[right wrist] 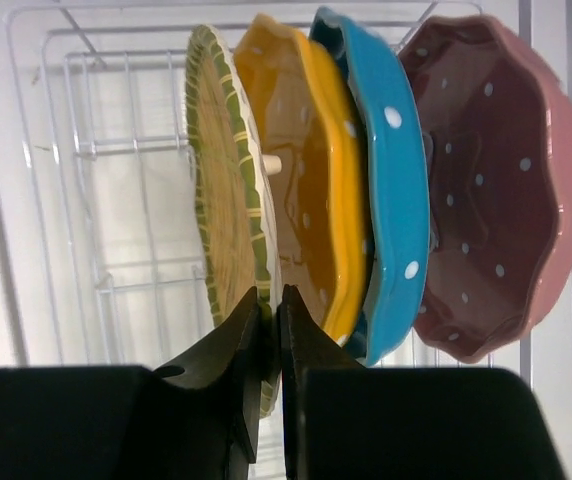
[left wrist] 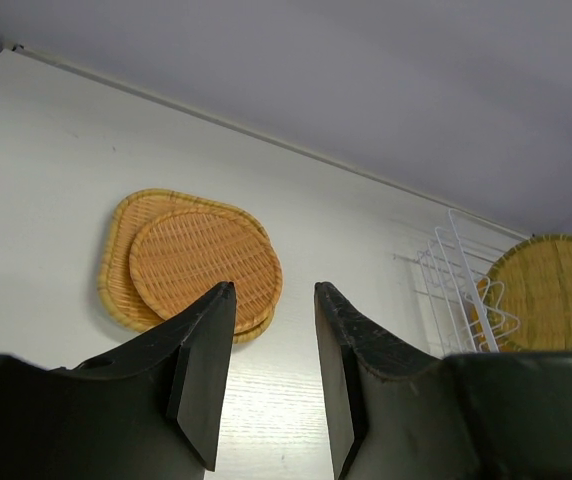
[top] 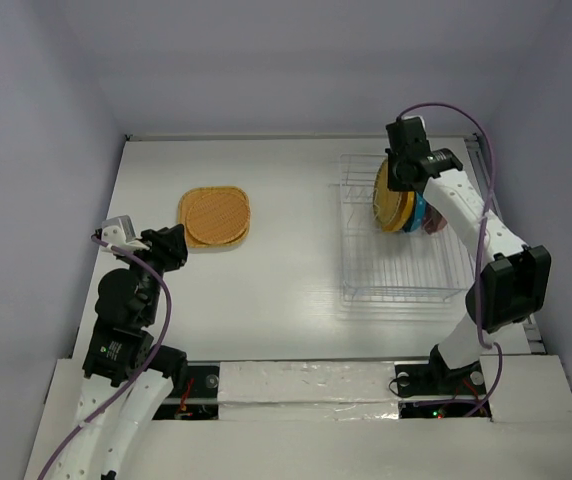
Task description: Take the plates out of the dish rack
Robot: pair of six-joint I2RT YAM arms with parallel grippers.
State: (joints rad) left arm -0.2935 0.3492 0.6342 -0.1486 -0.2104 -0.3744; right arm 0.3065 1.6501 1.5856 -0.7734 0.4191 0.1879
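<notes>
The white wire dish rack [top: 396,285] sits along the right edge of the counter [top: 286,300]. Four plates stand on edge in its far half, packed face to face. The right hand [right wrist: 267,305] is pinched nearly shut on the rim of the outermost one, a round woven tan plate with a green-striped rim [right wrist: 221,180]. Taking that end plate makes sense: its free face looks onto bare rack, so it should come away without scraping the orange scalloped dotted plate [right wrist: 301,170] just behind it. The blue dotted plate [right wrist: 391,170] and the dusty red dotted plate [right wrist: 496,190] stand beyond. Two tan woven plates, a round one on a rounded-square one, lie stacked flat in the left half of the counter, toward the far edge, and likely mark the drop spot. The left hand [left wrist: 274,290] hovers near the left edge, fingers parted and holding nothing, probably so as not to obstruct the unloading.
</notes>
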